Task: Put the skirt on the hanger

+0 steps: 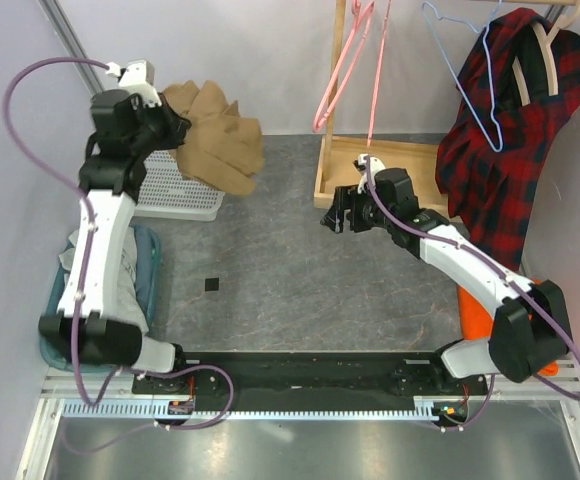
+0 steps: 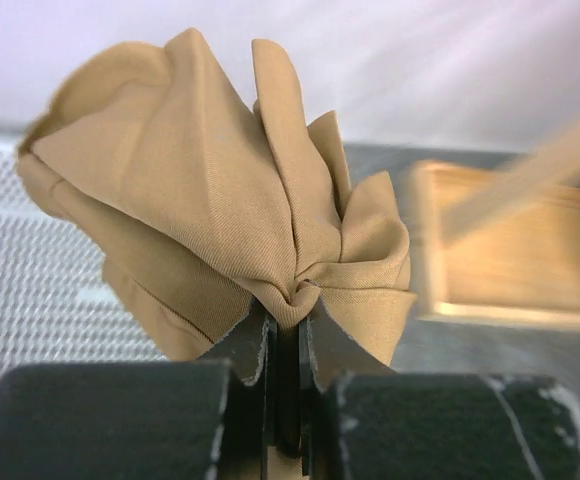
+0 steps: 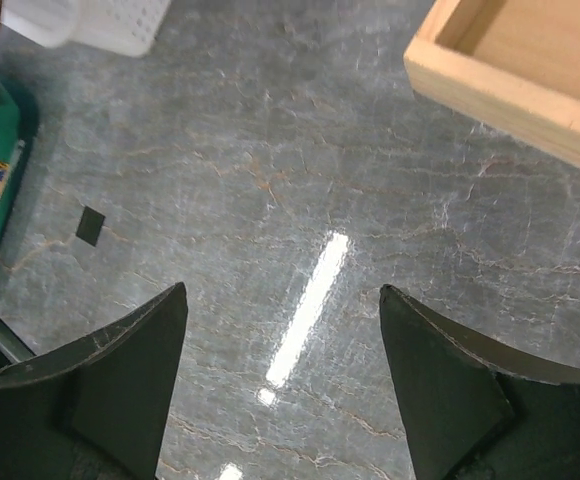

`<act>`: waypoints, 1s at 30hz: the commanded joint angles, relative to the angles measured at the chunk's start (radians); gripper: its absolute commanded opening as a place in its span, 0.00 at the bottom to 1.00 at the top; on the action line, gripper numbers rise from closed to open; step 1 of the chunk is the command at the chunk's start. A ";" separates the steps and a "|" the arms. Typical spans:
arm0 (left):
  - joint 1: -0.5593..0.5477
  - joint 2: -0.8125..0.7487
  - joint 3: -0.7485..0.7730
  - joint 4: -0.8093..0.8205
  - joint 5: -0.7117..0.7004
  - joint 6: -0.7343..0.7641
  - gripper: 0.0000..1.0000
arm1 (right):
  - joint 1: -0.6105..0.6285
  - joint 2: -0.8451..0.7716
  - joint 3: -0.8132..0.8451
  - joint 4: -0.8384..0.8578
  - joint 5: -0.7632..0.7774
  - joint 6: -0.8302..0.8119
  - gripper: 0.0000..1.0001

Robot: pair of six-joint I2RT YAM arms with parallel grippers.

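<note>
your left jaws are pinched shut on a bunched fold of the skirt (image 2: 220, 190), held above the white basket (image 1: 185, 197) far left so it hangs free. right jaws gape empty over the tabletop (image 1: 270, 265), just near of the pink hanger (image 1: 342, 75), likely waiting to assist.

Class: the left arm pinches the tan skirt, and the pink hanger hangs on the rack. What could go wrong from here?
1. The left jaws pinch only a small bunched fold of the skirt, so it might slip out in transit.
2. The skirt is crumpled with no waistband showing, so threading it may be hard.
3. The hanger hangs free, and the right jaws stand open away from it, so it may swing when pushed.
</note>
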 commanded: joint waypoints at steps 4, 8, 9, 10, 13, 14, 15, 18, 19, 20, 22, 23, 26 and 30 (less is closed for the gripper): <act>-0.032 -0.254 -0.240 0.108 0.444 0.031 0.02 | 0.003 -0.155 -0.036 0.028 0.072 0.040 0.84; -0.128 -0.366 -0.491 0.214 0.429 -0.002 0.02 | 0.003 -0.222 -0.073 -0.018 0.124 0.058 0.84; -0.159 -0.376 -0.586 0.240 0.418 -0.012 0.02 | 0.001 -0.238 -0.098 -0.026 0.136 0.066 0.85; -0.234 -0.379 -0.631 0.292 0.409 -0.026 0.02 | 0.003 -0.267 -0.110 -0.032 0.163 0.069 0.85; -0.412 -0.361 -0.814 0.433 0.282 -0.091 0.02 | 0.003 -0.304 -0.155 -0.066 0.202 0.081 0.87; -0.450 -0.324 -0.866 0.441 0.191 -0.116 0.02 | 0.003 -0.305 -0.162 -0.075 0.207 0.081 0.87; -0.502 -0.298 -0.884 0.443 0.156 -0.155 0.02 | 0.003 -0.308 -0.171 -0.084 0.205 0.083 0.88; -0.546 -0.247 -0.952 0.472 0.041 -0.251 0.12 | 0.003 -0.301 -0.182 -0.101 0.172 0.076 0.87; -0.549 -0.244 -0.967 0.480 0.044 -0.265 0.23 | 0.003 -0.298 -0.185 -0.100 0.152 0.061 0.85; -0.550 -0.239 -0.973 0.512 0.032 -0.279 0.39 | 0.005 -0.290 -0.185 -0.097 0.117 0.053 0.84; -0.552 -0.232 -0.960 0.507 0.041 -0.278 0.64 | 0.029 -0.264 -0.181 -0.095 0.087 0.024 0.82; -0.553 -0.233 -0.935 0.491 0.023 -0.276 0.68 | 0.046 -0.253 -0.178 -0.095 0.079 0.014 0.81; -0.553 -0.252 -0.894 0.418 -0.043 -0.266 0.76 | 0.138 -0.212 -0.164 -0.084 0.081 -0.008 0.80; -0.553 -0.307 -0.865 0.349 -0.149 -0.282 0.83 | 0.279 -0.114 -0.149 -0.054 0.075 -0.019 0.75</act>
